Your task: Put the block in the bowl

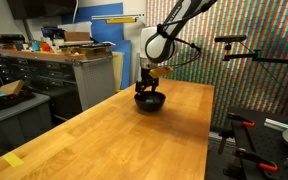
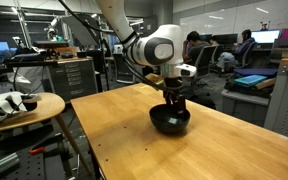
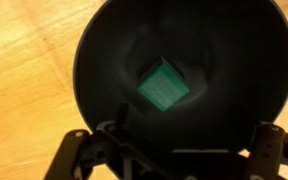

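Observation:
The black bowl [image 1: 149, 102] [image 2: 170, 121] stands on the wooden table near its far end. In the wrist view the bowl [image 3: 96, 60] fills the frame, and the small green block [image 3: 164, 85] lies loose on its bottom, tilted like a diamond. My gripper [image 3: 169, 150] hangs straight over the bowl with its dark fingers spread wide at the lower edge, holding nothing. In both exterior views the gripper [image 1: 147, 86] [image 2: 173, 101] sits just above the bowl's rim. The block does not show clearly in the exterior views.
The wooden table [image 1: 134, 140] [image 2: 119, 135] stretches toward the camera. A round side table with a white object [image 2: 24, 105] stands beside it. Grey cabinets [image 1: 79, 70] and a camera stand [image 1: 239, 50] flank the table.

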Controlling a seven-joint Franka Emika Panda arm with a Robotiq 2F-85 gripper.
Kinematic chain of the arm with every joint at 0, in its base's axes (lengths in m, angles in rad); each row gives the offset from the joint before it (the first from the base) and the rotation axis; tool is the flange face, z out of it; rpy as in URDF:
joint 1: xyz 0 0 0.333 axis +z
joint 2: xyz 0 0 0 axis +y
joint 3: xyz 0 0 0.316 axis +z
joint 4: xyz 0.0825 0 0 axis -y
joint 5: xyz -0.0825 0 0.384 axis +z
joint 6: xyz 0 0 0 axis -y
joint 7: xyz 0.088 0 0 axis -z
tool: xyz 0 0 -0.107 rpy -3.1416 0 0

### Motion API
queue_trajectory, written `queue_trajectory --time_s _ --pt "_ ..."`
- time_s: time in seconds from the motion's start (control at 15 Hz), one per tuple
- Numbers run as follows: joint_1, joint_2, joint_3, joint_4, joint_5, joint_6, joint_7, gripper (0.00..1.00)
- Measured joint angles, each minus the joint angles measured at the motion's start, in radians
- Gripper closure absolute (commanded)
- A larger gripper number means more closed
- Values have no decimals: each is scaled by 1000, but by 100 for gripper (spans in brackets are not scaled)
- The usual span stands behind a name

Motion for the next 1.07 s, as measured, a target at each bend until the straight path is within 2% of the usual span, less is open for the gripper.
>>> queue_trajectory --time_s 0.33,0.67,1.07 --pt "0 -78 0 37 -5 -179 -17 0" --pt "11 -176 0 58 -64 -372 -27 0" --pt "40 -234 8 55 -96 -460 -27 0"
